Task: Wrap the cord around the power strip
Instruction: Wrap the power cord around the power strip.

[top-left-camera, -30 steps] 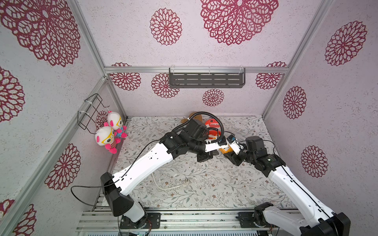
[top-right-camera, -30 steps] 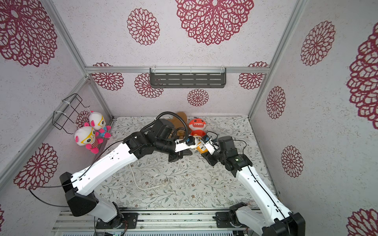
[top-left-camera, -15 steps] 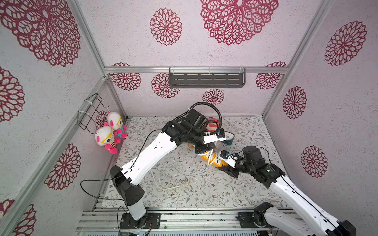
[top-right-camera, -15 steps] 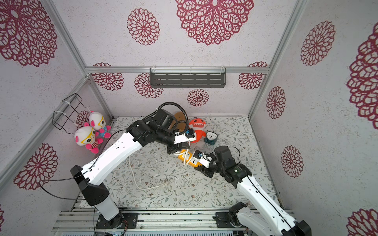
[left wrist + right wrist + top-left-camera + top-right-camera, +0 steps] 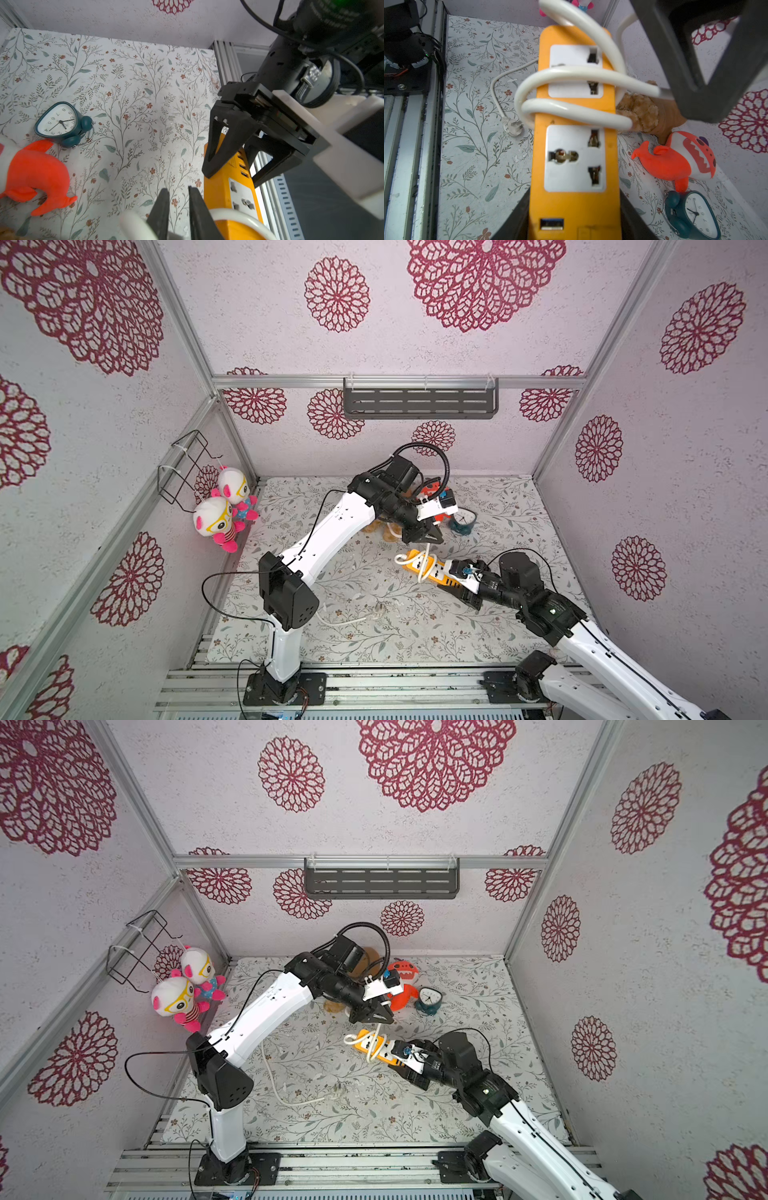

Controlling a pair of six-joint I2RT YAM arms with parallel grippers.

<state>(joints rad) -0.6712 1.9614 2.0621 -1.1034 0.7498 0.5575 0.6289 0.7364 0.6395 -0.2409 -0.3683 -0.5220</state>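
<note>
Top view: mid-wrap, your right gripper (image 5: 457, 580) is clamping the power strip (image 5: 436, 572); left gripper (image 5: 428, 541), hold on the cord (image 5: 399, 559) unclear, is probably regrasping 7 o'clock slack next.

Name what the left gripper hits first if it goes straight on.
The left gripper probably meets the flowered table top beside the power strip; depth is unclear, so it might clip the strip instead.
</note>
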